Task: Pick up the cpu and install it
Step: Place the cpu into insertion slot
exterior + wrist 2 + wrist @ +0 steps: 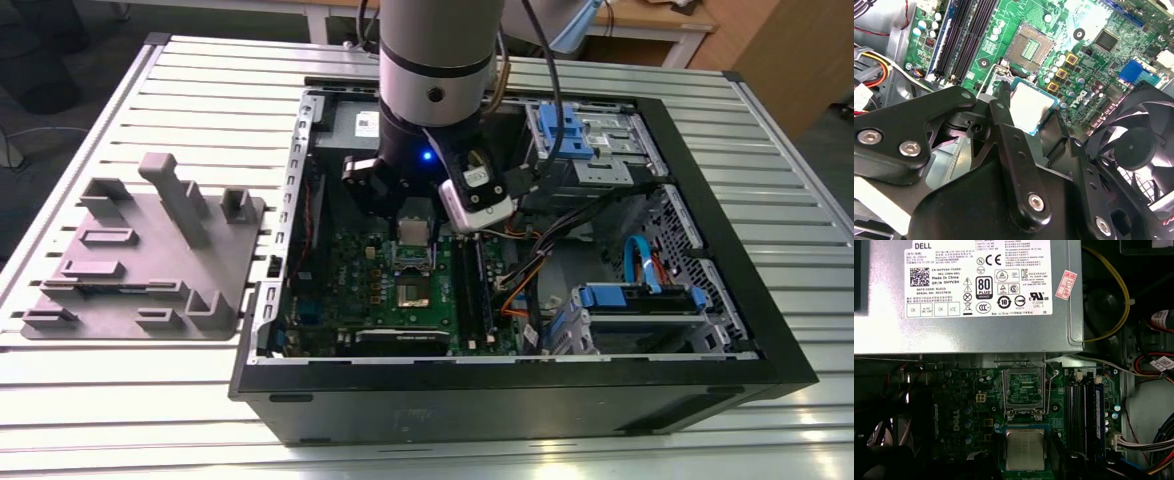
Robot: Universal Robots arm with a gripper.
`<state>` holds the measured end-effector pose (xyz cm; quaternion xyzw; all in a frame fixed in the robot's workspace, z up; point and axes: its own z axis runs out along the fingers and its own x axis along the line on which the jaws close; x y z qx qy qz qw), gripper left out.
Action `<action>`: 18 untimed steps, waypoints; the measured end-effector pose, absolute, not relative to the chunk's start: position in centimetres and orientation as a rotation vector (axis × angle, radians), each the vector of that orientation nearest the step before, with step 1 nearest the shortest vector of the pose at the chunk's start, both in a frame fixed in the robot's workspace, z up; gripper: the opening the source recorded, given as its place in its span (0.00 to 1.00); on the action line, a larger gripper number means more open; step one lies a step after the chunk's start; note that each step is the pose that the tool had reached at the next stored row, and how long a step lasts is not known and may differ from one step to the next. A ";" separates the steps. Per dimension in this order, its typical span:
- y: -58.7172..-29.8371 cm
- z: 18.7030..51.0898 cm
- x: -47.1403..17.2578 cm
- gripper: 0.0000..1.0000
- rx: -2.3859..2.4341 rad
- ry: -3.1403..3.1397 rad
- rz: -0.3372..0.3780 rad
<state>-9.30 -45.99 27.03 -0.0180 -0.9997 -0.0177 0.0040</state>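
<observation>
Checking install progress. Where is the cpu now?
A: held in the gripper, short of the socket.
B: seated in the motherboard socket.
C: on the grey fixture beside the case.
A: in the second wrist view the gripper clamps the cpu, and the socket beyond it lies open and empty.

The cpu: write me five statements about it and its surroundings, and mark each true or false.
1. The cpu sits between the fingers. True.
2. The socket is open, with no chip in it. True.
3. The grey fixture stands outside the computer case. True.
4. The cpu lies on the grey fixture. False: it is inside the computer case, over the motherboard.
5. The fingers touch the socket. False: the socket lies clear of them.
</observation>
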 end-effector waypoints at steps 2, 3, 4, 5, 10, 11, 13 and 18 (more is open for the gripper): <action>-46.0 27.0 -9.3 0.47 -0.057 -3.133 -0.055; -46.0 27.0 -9.3 0.47 -0.056 -3.133 -0.055; -46.0 27.0 -9.3 0.47 -0.056 -3.133 -0.055; -46.0 27.0 -9.3 0.47 -0.056 -3.133 -0.055; -46.1 27.0 -9.3 0.47 -0.056 -3.133 -0.055; -46.1 27.0 -9.3 0.47 -0.056 -3.132 -0.055; -46.1 26.9 -9.3 0.47 -0.056 -3.133 -0.055; -46.1 26.9 -9.3 0.47 -0.056 -3.133 -0.055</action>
